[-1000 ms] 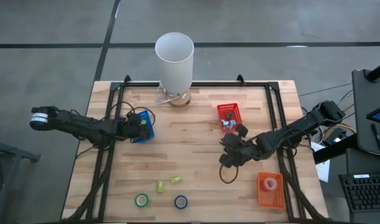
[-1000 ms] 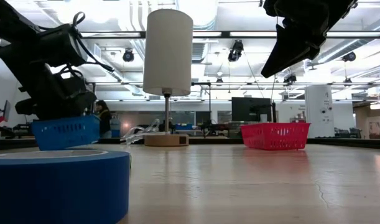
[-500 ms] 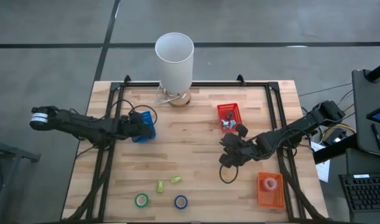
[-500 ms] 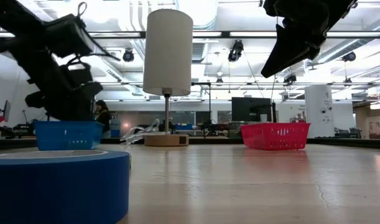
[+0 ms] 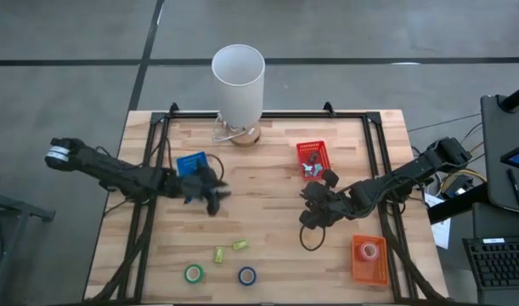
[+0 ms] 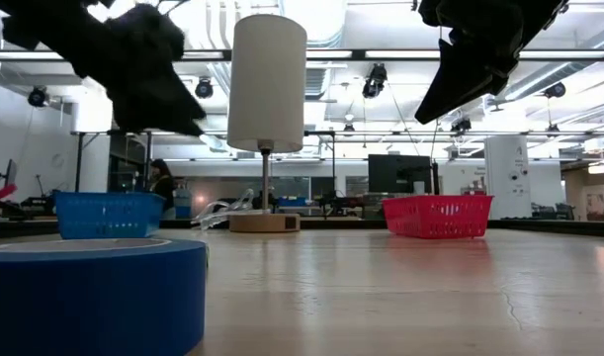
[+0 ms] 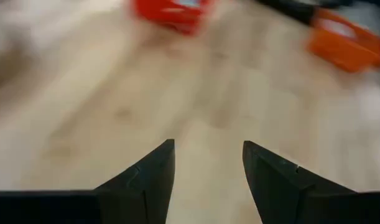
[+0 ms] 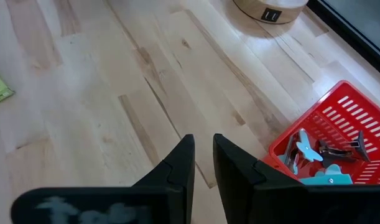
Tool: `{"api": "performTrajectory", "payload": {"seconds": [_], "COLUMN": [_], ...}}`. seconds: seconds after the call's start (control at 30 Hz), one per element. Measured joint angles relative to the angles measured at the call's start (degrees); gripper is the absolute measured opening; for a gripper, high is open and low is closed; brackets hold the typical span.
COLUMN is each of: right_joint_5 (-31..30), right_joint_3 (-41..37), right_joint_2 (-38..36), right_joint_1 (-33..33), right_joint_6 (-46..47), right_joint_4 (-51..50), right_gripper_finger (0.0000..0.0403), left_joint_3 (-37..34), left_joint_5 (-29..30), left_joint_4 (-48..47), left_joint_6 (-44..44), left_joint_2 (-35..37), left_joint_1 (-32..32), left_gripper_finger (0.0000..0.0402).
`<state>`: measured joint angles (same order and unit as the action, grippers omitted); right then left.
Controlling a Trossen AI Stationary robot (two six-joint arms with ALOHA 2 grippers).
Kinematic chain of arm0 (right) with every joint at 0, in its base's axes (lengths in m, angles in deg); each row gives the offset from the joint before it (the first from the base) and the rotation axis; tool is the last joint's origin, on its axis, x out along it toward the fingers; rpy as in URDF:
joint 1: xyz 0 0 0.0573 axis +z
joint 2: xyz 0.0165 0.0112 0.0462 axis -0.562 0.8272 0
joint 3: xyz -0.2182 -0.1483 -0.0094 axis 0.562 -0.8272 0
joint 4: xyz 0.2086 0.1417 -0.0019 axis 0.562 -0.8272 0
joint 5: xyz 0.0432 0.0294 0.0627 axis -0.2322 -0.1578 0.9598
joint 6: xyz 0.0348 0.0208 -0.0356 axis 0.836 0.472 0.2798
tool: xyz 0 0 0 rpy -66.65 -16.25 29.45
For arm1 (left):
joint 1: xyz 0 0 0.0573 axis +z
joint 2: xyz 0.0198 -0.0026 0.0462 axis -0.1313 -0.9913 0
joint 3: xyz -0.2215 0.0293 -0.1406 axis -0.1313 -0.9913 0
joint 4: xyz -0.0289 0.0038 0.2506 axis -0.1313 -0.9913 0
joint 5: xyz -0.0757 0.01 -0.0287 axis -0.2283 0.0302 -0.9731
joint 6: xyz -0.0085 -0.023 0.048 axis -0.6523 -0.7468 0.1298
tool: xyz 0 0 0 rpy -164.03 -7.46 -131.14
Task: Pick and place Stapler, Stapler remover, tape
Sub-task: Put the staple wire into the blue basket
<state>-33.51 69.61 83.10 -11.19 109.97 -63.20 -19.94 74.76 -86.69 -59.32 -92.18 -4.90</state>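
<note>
**Left pincer spread and empty above bare wood; tape rolls lie along the near edge**

The left pincer (image 5: 215,197) hangs over the pale wooden slatted worktop (image 5: 267,229), just beside the small blue mesh plastic basket (image 5: 190,162) and apart from it. Its wrist view shows the two dark fingers (image 7: 146,177) spread with bare wood between them, gripping nothing.

The right pincer (image 5: 313,218) sits near the middle of the worktop, between the small red mesh plastic basket (image 5: 311,157) and the orange mesh plastic basket (image 5: 369,259). In its wrist view the fingers (image 8: 177,165) stand close together with only a narrow gap, and nothing is held between them. That view also looks into the red basket (image 8: 329,140), where pale blue and dark clawed pieces (image 8: 314,155) lie.

Three of the ring-shaped tape rolls are visible. The green roll (image 5: 194,274) and the blue roll (image 5: 247,275) lie flat on the wood near the front edge, near each other but not touching. A pink-red roll (image 5: 370,250) rests inside the orange basket. In the low view the blue roll (image 6: 89,292) fills the foreground.

Two small yellow-green blocky pieces (image 5: 229,250) lie on the wood just behind the green and blue rolls. A tall white cylindrical lamp on a round wooden base (image 5: 239,83) stands at the far edge.
</note>
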Motion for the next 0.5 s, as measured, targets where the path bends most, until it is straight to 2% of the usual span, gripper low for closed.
{"api": "performTrajectory", "payload": {"seconds": [0.17,0.3,0.5], "right_joint_5": [0.0,0.0,0.0], "right_joint_3": [0.0,0.0,0.0], "right_joint_2": [0.0,0.0,0.0], "right_joint_1": [0.0,0.0,0.0], "right_joint_6": [0.0,0.0,0.0], "right_joint_4": [0.0,0.1,0.3], "right_gripper_finger": [0.0052,0.0052,0.0052], "left_joint_3": [0.0,0.7,6.6], "left_joint_5": [-1.2,0.9,3.5], "left_joint_4": [7.0,11.0,11.9], "left_joint_6": [3.0,5.5,2.7], "left_joint_2": [-4.8,-11.1,-22.0], "left_joint_1": [-8.4,-14.4,-18.9], "left_gripper_finger": [0.0191,0.0191,0.0191]}}
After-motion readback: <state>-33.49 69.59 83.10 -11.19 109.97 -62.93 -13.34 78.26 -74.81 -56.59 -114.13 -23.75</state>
